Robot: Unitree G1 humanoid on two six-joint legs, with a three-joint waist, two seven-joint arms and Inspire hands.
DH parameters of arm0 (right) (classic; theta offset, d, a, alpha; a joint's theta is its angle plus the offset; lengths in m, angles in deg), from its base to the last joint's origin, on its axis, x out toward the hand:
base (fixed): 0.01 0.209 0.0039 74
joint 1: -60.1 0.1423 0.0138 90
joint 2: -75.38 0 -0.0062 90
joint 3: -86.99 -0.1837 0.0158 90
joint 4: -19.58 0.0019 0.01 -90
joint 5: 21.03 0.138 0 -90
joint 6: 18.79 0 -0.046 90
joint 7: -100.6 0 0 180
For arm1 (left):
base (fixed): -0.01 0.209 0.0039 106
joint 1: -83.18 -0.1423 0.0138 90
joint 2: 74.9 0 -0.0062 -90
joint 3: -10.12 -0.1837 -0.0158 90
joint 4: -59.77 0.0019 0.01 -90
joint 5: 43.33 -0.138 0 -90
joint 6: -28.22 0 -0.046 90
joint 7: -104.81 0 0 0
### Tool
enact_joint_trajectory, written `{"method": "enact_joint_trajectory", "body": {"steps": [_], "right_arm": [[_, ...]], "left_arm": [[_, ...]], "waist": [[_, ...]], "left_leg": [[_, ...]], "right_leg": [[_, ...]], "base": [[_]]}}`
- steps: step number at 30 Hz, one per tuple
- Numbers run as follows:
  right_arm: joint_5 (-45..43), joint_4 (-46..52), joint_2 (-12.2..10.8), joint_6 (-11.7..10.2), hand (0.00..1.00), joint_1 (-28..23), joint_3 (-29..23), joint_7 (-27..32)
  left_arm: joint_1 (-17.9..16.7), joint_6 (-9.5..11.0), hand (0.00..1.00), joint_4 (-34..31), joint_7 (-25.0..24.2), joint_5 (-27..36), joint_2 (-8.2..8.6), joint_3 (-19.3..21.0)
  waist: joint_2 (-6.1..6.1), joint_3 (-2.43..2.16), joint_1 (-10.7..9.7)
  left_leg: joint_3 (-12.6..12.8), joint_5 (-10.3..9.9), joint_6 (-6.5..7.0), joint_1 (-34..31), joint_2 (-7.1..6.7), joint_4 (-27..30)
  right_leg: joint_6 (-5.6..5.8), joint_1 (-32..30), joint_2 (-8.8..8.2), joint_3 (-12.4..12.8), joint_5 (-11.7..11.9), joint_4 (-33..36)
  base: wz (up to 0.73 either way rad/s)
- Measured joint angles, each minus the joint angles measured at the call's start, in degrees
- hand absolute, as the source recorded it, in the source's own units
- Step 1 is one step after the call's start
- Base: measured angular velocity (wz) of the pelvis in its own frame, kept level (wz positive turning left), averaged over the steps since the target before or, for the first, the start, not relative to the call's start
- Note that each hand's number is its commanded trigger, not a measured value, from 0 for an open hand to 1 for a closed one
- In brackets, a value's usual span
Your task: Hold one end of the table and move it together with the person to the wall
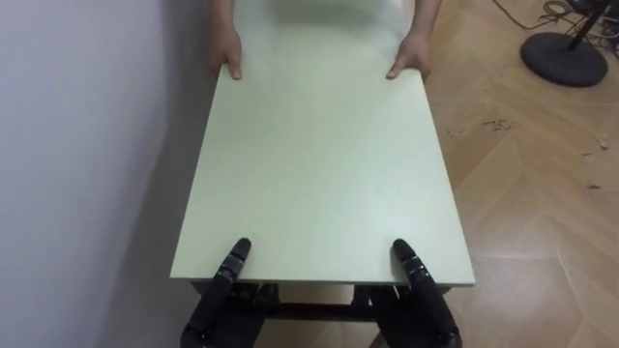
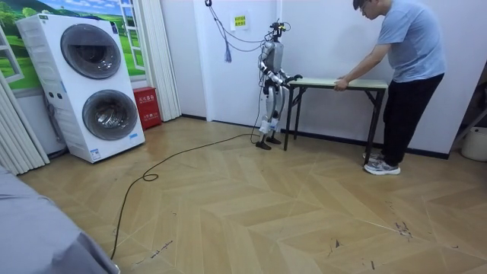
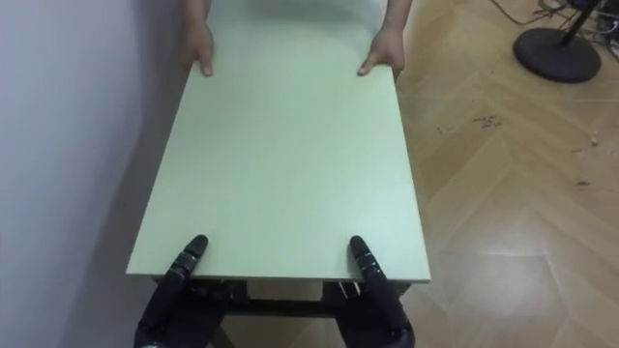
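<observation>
A pale green table point(image 1: 319, 164) with dark legs stands along a white wall point(image 1: 77, 145). I stand at its near short end. My left hand point(image 1: 224, 285) and right hand point(image 1: 421, 290) clamp that edge, each with its thumb lying on the top and the rest of the hand below the board. At the far end a person point(image 2: 407, 46) leans forward, with one hand point(image 1: 228, 53) and the other hand point(image 1: 411, 58) gripping the two long edges partway along. In the room view the table point(image 2: 354, 82) stands on the floor between us.
Wood floor lies to the table's right. A round black stand base point(image 1: 564, 58) sits at the far right. In the room view, stacked washing machines point(image 2: 84, 84) and a red box point(image 2: 146, 106) stand by a curtained window on the left.
</observation>
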Motion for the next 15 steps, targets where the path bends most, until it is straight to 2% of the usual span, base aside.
{"method": "enact_joint_trajectory", "body": {"steps": [4,6,7,8,10,12,13,14,15], "right_arm": [[0.0,-0.6,0.0,0.0,1.0,0.0,-0.3,-0.6],[0.0,-0.8,-0.1,0.3,1.0,0.0,-0.6,-0.6],[0.0,-0.9,0.0,0.6,1.0,0.0,-0.8,-0.6],[0.0,-0.9,0.0,0.7,1.0,0.0,-0.7,-0.7],[-0.2,-1.0,0.0,1.0,0.82,0.0,-0.7,-0.9],[-0.3,-1.0,0.0,1.3,0.75,-0.1,-0.7,-0.9],[-0.3,-1.0,0.0,1.5,0.52,-0.1,-0.7,-0.9],[-0.3,-1.0,-0.1,1.6,0.29,-0.1,-0.7,-0.9],[-0.3,-1.0,-0.1,1.8,0.16,-0.1,-0.7,-0.8]], "left_arm": [[0.2,-0.9,1.0,0.7,-0.8,-0.9,0.11,0.5],[0.5,-1.3,1.0,1.6,-1.7,-0.9,0.11,0.5],[0.6,-1.8,1.0,2.1,-2.2,-1.0,0.12,0.7],[0.6,-2.1,1.0,2.2,-2.4,-1.1,0.17,1.0],[0.6,-2.6,0.75,3.0,-3.5,-1.5,0.17,1.4],[0.7,-2.7,0.6,3.7,-4.1,-2.3,0.22,1.6],[0.8,-2.8,0.45,4.1,-4.4,-2.8,0.27,1.8],[0.9,-2.9,0.09,4.7,-5.1,-3.4,0.28,2.1],[1.0,-2.9,0.0,5.0,-5.4,-3.7,0.25,2.3]], "waist": [[0.05,-0.01,0.0],[0.08,0.0,0.1],[0.12,-0.03,0.1],[0.19,-0.06,0.1],[0.22,-0.07,0.1],[0.26,-0.09,0.0],[0.29,-0.12,0.1],[0.32,-0.13,0.2],[0.32,-0.13,0.2]], "left_leg": [[0.1,0.0,-0.12,-0.5,0.0,0.3],[0.1,-0.2,-2.01,-0.4,0.0,0.2],[0.1,-0.5,-4.29,-0.4,0.01,0.2],[0.1,-0.6,-4.66,-0.3,0.04,0.1],[0.1,-0.6,-4.66,-0.3,0.06,0.1],[0.1,-0.6,-4.65,-0.3,0.14,0.1],[0.1,-0.6,-4.65,-0.3,0.24,0.1],[0.1,-0.6,-4.65,-0.3,0.36,0.1],[0.1,-0.6,-4.65,-0.3,0.43,0.1]], "right_leg": [[-0.08,-0.4,0.0,0.3,0.6,0.0],[-0.25,-0.4,0.0,0.8,1.0,-0.2],[-0.5,-0.3,0.01,1.4,1.6,-1.0],[-0.5,0.0,0.04,1.5,1.9,-1.0],[-0.38,0.5,0.09,1.5,2.1,-2.2],[-0.36,0.5,0.18,1.5,2.1,-2.1],[-0.36,0.5,0.28,1.5,2.1,-2.1],[-0.36,0.5,0.41,1.5,2.1,-2.1],[-0.37,0.5,0.48,1.5,2.1,-2.1]], "base": [[0.0],[0.0],[0.0],[0.0],[0.0],[0.0],[0.0],[0.0],[0.0]]}}
